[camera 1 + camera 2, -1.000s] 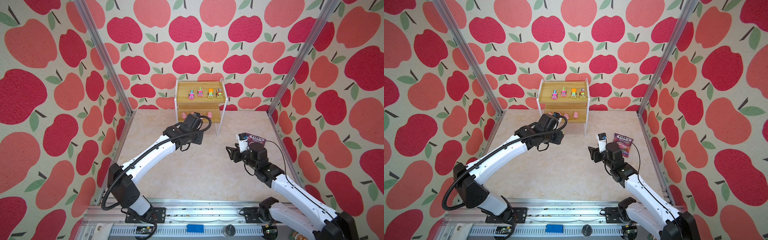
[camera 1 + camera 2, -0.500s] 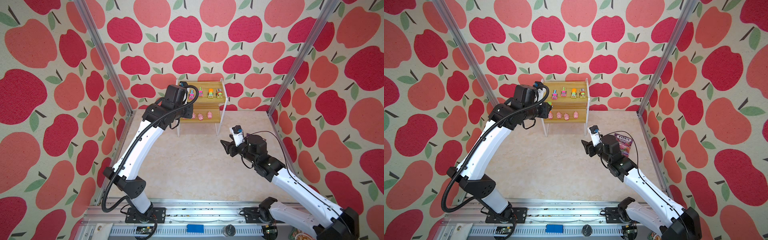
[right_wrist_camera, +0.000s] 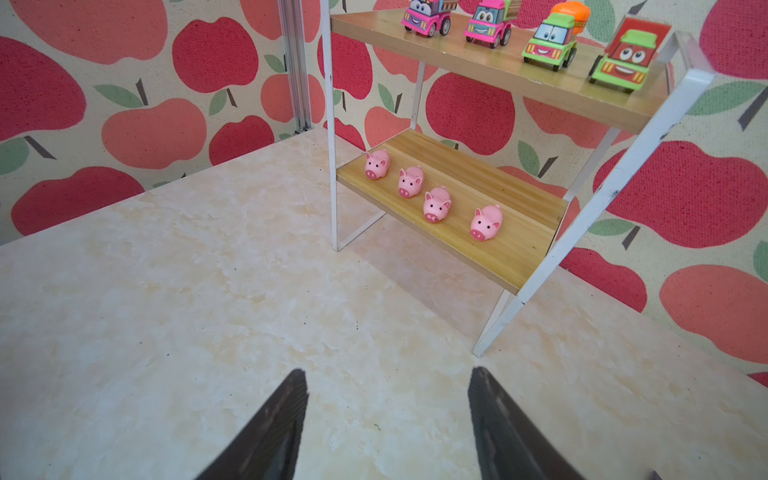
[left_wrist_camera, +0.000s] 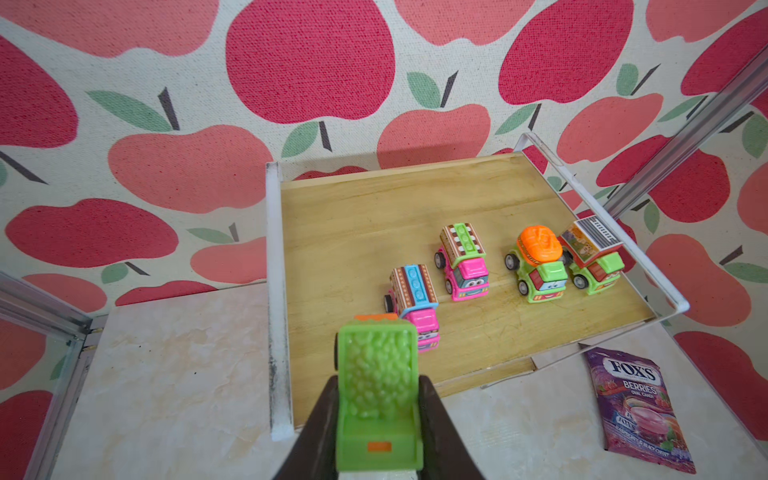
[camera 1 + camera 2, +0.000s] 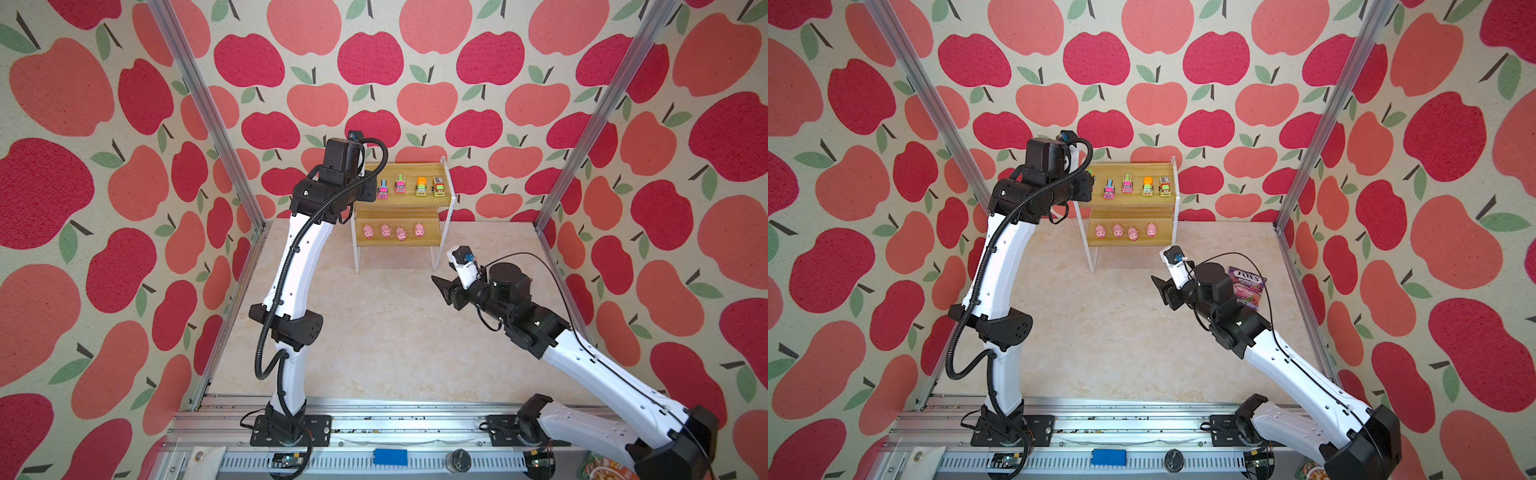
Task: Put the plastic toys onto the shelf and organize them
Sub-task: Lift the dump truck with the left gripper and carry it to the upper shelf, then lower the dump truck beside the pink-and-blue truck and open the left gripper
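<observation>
My left gripper point(image 4: 378, 384) is shut on a green toy truck point(image 4: 376, 374) with an orange front. It hangs over the left front corner of the shelf's top board point(image 4: 353, 216). Several toy trucks point(image 4: 461, 262) stand in a row on that board, also seen in a top view point(image 5: 420, 187). Several pink pigs point(image 5: 385, 230) line the lower board point(image 3: 478, 174). In both top views the left wrist point(image 5: 332, 191) hides its own fingers. My right gripper point(image 3: 386, 386) is open and empty, well above the floor in front of the shelf's right end.
A purple candy bag point(image 5: 1246, 286) lies on the marble floor right of the shelf, behind the right wrist; it also shows in the left wrist view point(image 4: 640, 407). Apple-print walls and metal corner posts point(image 5: 582, 137) close in the workspace.
The left arm has risen from mid-air in front of the shelf to the left end of the top board, carrying the green truck. The right gripper shifted slightly toward the shelf.
</observation>
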Controlling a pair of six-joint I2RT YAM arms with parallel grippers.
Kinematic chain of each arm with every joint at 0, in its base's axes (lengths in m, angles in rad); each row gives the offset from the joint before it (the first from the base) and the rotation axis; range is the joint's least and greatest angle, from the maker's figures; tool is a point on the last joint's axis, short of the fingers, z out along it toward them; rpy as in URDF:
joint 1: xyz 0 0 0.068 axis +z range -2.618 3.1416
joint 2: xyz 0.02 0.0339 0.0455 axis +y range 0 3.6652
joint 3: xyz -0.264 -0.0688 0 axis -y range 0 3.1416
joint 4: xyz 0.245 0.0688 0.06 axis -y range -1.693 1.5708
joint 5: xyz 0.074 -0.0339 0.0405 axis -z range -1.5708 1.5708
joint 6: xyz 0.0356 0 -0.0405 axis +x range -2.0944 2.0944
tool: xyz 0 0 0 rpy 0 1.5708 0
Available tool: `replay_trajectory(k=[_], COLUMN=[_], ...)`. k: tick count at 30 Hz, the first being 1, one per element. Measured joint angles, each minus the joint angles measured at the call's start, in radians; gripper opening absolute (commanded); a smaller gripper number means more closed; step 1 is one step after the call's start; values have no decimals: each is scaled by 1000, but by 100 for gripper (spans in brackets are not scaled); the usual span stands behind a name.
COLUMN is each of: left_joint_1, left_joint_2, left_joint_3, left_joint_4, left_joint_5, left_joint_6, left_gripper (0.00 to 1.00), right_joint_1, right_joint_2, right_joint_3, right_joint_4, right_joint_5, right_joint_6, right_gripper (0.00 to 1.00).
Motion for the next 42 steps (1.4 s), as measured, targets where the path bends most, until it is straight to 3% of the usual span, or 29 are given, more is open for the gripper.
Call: replay_trajectory(k=[9,42], left_joint_1=[21,31], left_joint_2=[7,110], left_joint_3=[-32,-32], left_joint_4=[14,87], left_joint_5=[4,11], left_joint_6=[5,-26], left_gripper=[29,31], right_joint_1=[39,52], right_joint_2=[22,6], right_joint_3=[55,47], right_joint_4=[17,23], right_joint_5=[20,36], right_joint_6=[-86,-95], right_gripper=[65,66])
